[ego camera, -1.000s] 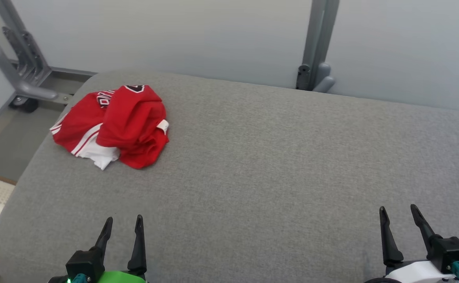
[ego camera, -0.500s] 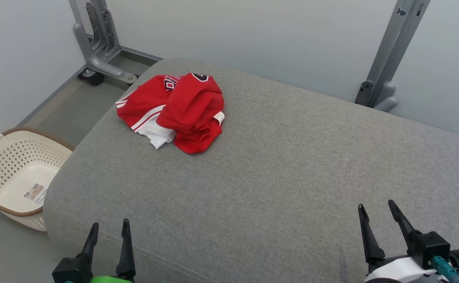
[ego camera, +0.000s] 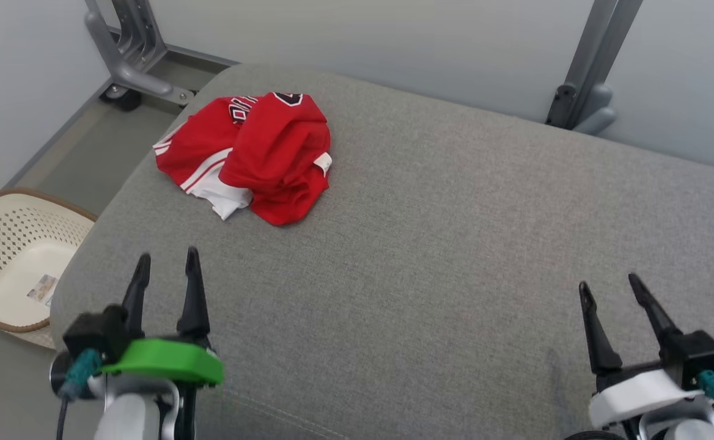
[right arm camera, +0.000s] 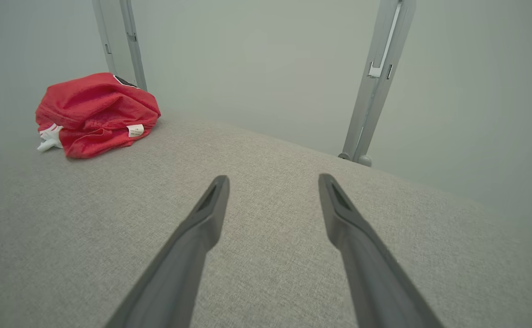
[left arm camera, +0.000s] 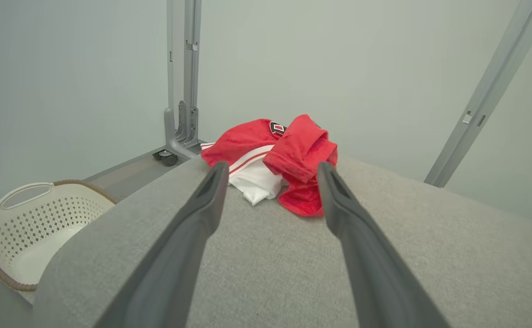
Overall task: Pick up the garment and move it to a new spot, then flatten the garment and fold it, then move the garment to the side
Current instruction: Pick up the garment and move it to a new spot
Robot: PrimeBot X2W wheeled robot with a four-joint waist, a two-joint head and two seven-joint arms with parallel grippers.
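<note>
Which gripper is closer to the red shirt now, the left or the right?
Left. The left gripper stands open on the near side of the red shirt, not touching it; the right gripper, also open, is far off to the shirt's right.

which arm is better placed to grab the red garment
Left, probably: the open left tool points at the garment, dead ahead in its wrist view; the right tool sits far off to the side.

Grey cushioned surface (ego camera: 455,244), crumpled red garment (ego camera: 253,153)
</note>
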